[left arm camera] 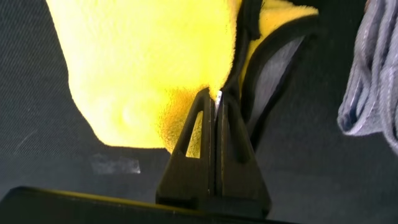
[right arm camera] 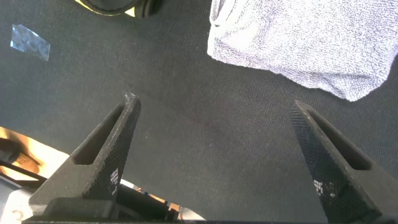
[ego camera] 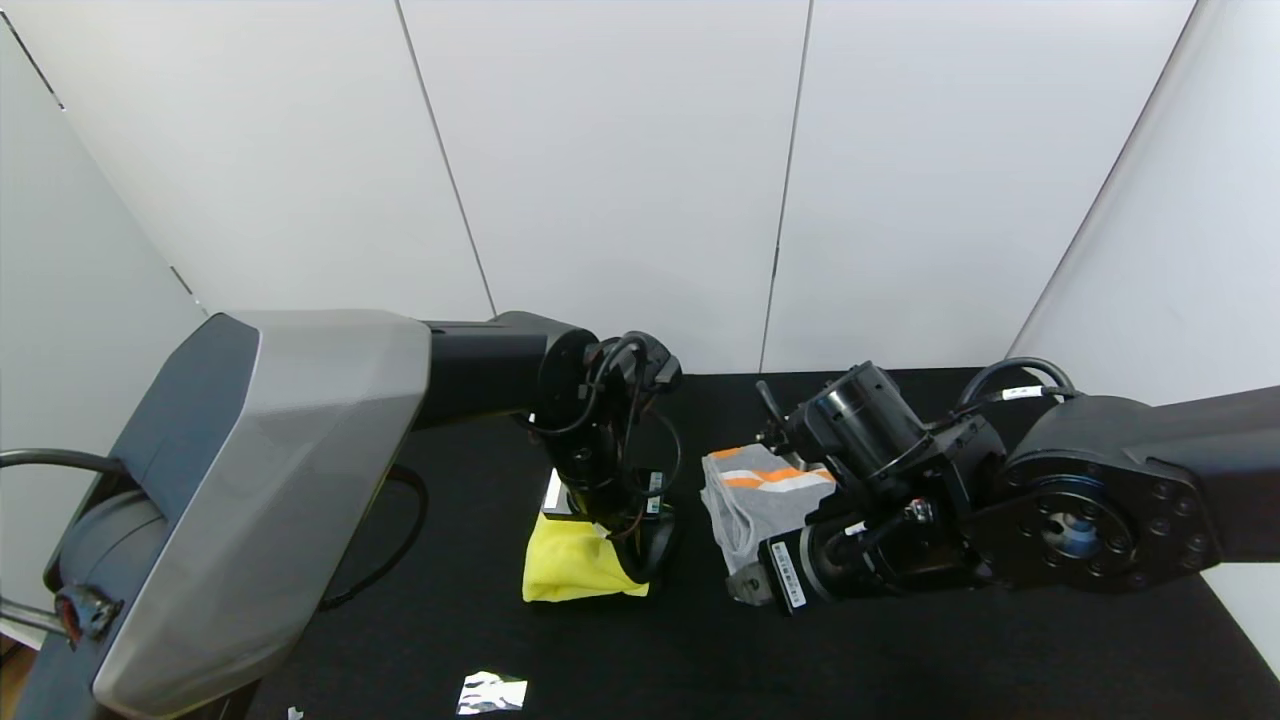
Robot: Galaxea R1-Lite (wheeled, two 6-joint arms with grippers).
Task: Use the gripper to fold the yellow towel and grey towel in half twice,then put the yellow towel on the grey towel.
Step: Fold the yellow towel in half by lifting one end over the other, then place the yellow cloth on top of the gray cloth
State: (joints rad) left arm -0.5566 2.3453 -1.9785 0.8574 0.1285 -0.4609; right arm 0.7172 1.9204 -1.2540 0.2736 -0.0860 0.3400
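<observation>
Left tool: fingers pressed flat together, pinching the black-trimmed edge of the yellow towel; in the head view it stands low over that towel's right-hand side.
Yellow towel: a compact folded bundle on the black desk, lying under and to the left of the left tool, its bulk resting on the desk while the pinched edge rises between the fingers; a grey underside shows where the trim curls open.
Right tool: fingers spread wide with nothing between them, poised above bare desk, the grey towel just beyond its fingertips and untouched.
Grey towel: a bunched, already folded heap with orange and white stripes at its far end, lying just right of the left tool and well within reach of it, apart from the yellow towel.
Step in hand (judged): both towels appear folded, so the moment reads as the letting go of the yellow towel where it lies.
Next move (judged): open the left fingers, leave the yellow towel on the desk, and draw the left tool away.
</observation>
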